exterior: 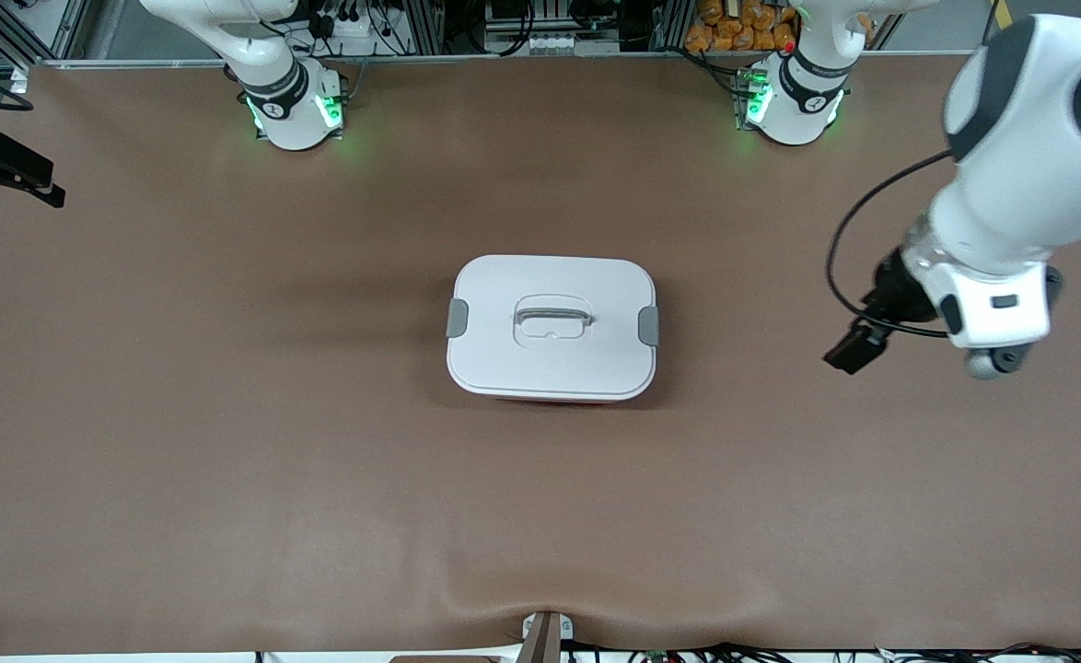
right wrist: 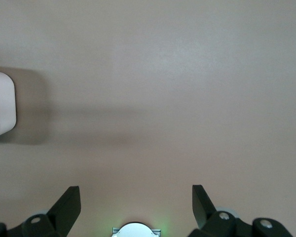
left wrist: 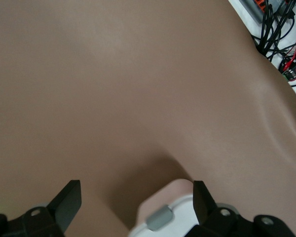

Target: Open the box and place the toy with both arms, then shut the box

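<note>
Here, the box (exterior: 552, 327) sits shut at the centre of the brown table (exterior: 227, 414), its long sides running from nine to three o'clock in the front view. The left gripper (left wrist: 136, 202) hangs over bare table at about three o'clock from the box, toward the left arm's end, jaws spread wide and holding nothing. The right gripper (right wrist: 136, 202) hangs over the table out at nine o'clock, near its own green-lit base (right wrist: 136, 230), jaws equally wide and empty. The toy shows in none of the views, so where it is cannot be told. The lid (exterior: 504, 368) is smooth white plastic with rounded corners. A grey handle (exterior: 552, 319) lies sunk in a shallow recess, and small grey clips sit at nine o'clock (exterior: 457, 318) and three o'clock (exterior: 649, 325). A thin reddish strip of the tub (exterior: 550, 399) peeks out at six o'clock. The table cover looks matte and slightly rippled at its front edge. The likely trouble is the clips: if only one is freed, a pull on the lid would probably lift or drag the whole light tub. The handle sits so low that the fingers may skid across the slick lid.
</note>
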